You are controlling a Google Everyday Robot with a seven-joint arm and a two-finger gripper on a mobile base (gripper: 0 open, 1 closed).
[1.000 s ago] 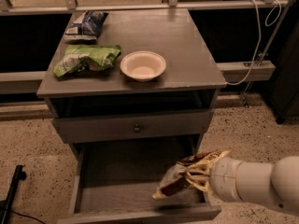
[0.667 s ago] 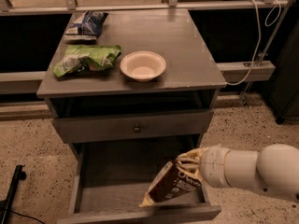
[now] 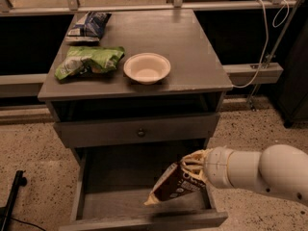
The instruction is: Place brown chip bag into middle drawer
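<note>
The brown chip bag (image 3: 172,185) hangs tilted, its lower cream end down-left, inside the open middle drawer (image 3: 120,203) at its right side. My gripper (image 3: 194,166) comes in from the right on a white arm and is opening at the bag's upper end. The bag's low end is close to the drawer floor; I cannot tell if it touches. The drawer is pulled out below a closed grey drawer front with a small round knob (image 3: 140,133).
On the cabinet top (image 3: 187,52) lie a green bag (image 3: 86,61), a blue-and-white bag (image 3: 87,25) and a white bowl (image 3: 147,67). A white cable (image 3: 262,47) hangs at the right. A black object (image 3: 12,196) lies on the speckled floor at left.
The arm has moved left, carrying the brown bag with it; the bag now hangs more tilted toward the drawer floor.
</note>
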